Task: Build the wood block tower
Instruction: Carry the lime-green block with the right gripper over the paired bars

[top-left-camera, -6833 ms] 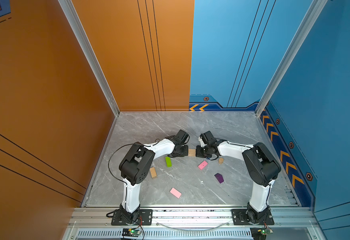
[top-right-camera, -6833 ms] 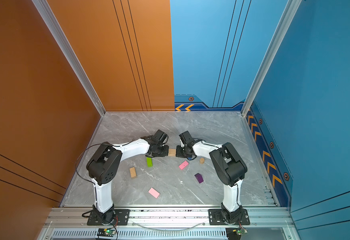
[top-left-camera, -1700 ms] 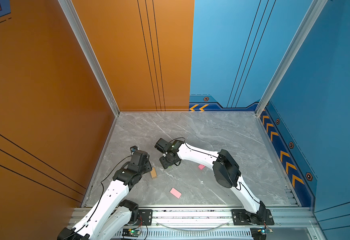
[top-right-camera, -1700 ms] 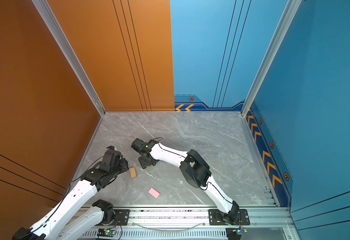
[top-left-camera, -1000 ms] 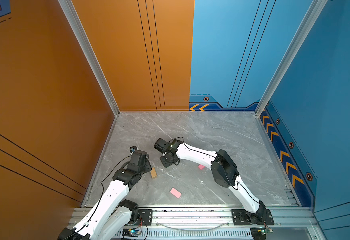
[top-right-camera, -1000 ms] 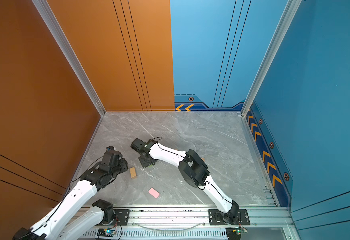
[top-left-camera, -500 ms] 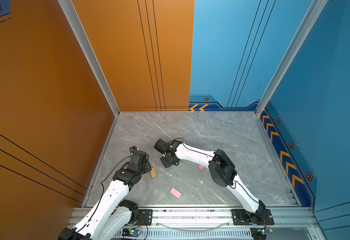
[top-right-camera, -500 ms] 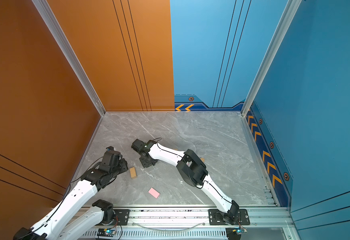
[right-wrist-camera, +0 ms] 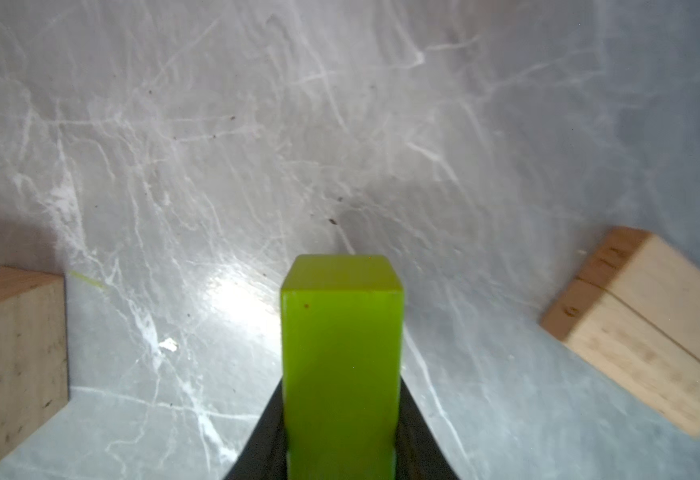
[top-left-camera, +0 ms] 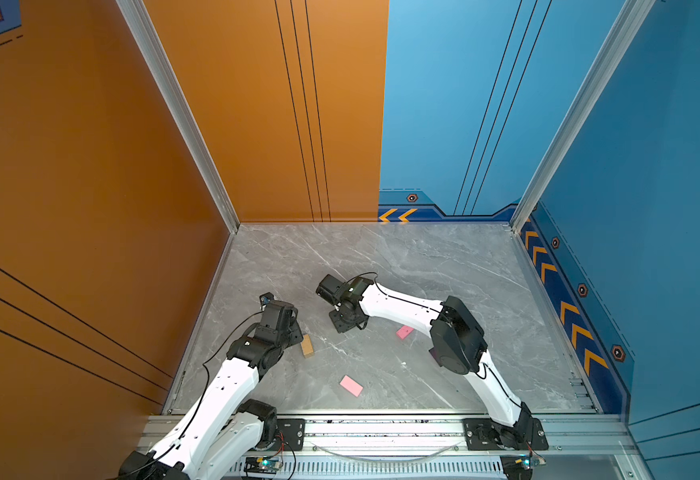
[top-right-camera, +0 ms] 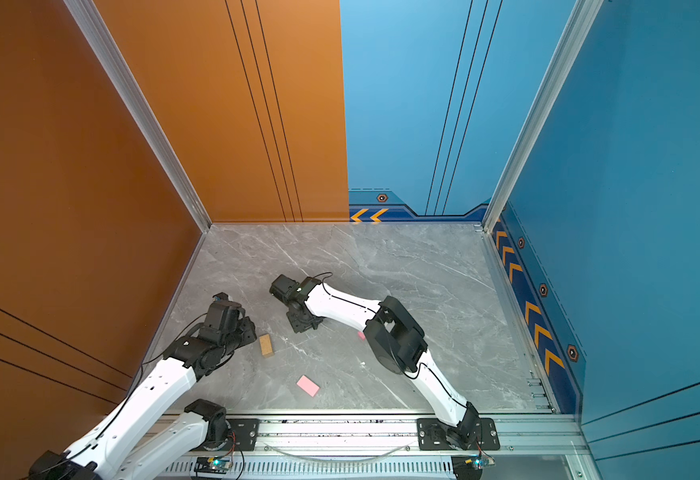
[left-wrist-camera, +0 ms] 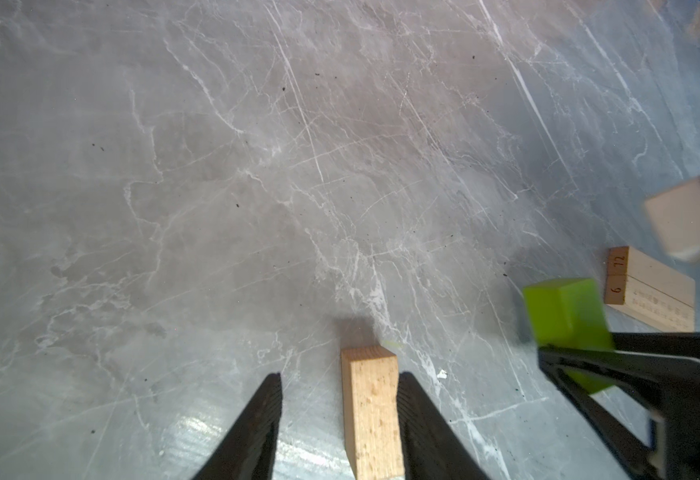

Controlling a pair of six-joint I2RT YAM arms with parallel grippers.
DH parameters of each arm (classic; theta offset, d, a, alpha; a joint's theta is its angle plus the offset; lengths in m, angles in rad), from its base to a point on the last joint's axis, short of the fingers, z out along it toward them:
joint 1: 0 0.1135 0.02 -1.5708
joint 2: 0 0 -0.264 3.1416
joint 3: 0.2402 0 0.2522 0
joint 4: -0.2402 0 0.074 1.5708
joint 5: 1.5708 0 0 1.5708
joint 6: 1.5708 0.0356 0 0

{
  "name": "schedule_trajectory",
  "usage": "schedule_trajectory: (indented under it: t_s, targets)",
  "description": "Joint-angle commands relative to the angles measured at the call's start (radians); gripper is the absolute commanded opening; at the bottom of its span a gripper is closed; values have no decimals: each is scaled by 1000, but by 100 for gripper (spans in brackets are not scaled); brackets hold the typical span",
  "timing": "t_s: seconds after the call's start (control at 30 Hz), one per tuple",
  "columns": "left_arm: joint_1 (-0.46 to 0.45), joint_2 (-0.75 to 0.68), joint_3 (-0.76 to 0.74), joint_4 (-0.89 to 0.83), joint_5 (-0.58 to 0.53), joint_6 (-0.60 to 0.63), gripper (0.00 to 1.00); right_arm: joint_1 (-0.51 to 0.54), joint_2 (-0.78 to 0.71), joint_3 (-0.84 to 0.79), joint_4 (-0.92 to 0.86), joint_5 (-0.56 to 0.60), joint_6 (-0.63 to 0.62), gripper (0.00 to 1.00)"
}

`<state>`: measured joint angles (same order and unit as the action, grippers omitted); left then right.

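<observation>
Right wrist view shows a lime-green bar (right-wrist-camera: 342, 353) clamped in right claw (right-wrist-camera: 340, 401).

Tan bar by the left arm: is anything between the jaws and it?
Nothing visible. The tan bar lies between the left gripper's open jaws, close to one of them. The right gripper, shut on the green bar, is off to the side, clear of it.

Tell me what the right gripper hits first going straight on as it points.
Probably the bare grey marble tabletop: the right gripper is shut on a lime-green bar, whose tip would touch down first.
</observation>
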<state>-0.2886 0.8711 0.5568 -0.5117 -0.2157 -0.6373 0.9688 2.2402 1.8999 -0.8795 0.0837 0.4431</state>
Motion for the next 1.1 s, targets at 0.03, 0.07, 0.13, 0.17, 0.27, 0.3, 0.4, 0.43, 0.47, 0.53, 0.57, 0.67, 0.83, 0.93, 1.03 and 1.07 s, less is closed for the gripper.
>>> schedule_trajectory:
  t_s: [0.03,0.07,0.13,0.17,0.27,0.3,0.4,0.43,0.47,0.53,0.57,0.67,0.83,0.93,1.03,1.07]
  targets:
    - [11,9,-11,19,24,6,47,-40,-140,-96,25,73,62,0]
    - [13,10,-12,19,23,6,47,-49,-159,-151,35,81,75,0]
    - [14,10,-12,20,23,6,47,-68,-211,-204,54,99,102,0]
    - [15,9,-12,21,24,7,47,-78,-228,-228,62,105,119,0]
    - [15,10,-13,22,23,9,47,-102,-270,-279,68,123,182,0]
    - [16,12,-14,22,23,9,47,-106,-280,-291,72,131,199,0]
    - [17,18,-12,27,24,11,47,-121,-297,-316,78,140,241,0]
    - [19,20,-11,29,26,11,47,-125,-294,-318,79,143,253,0]
    - [20,23,-11,30,28,12,47,-128,-290,-320,77,142,263,0]
    - [21,26,-9,33,30,14,47,-135,-280,-324,81,140,286,0]
    - [20,28,-9,33,30,16,47,-140,-273,-325,82,138,297,0]
    - [21,30,-10,35,31,17,47,-147,-260,-332,89,146,326,0]
    - [24,30,-11,39,30,19,47,-158,-255,-340,102,155,357,0]
    - [26,33,-14,42,33,19,47,-169,-249,-348,108,151,371,0]
    - [25,34,-18,48,34,19,47,-180,-238,-350,114,147,378,0]
    - [25,36,-17,50,34,18,47,-184,-234,-349,117,141,379,0]
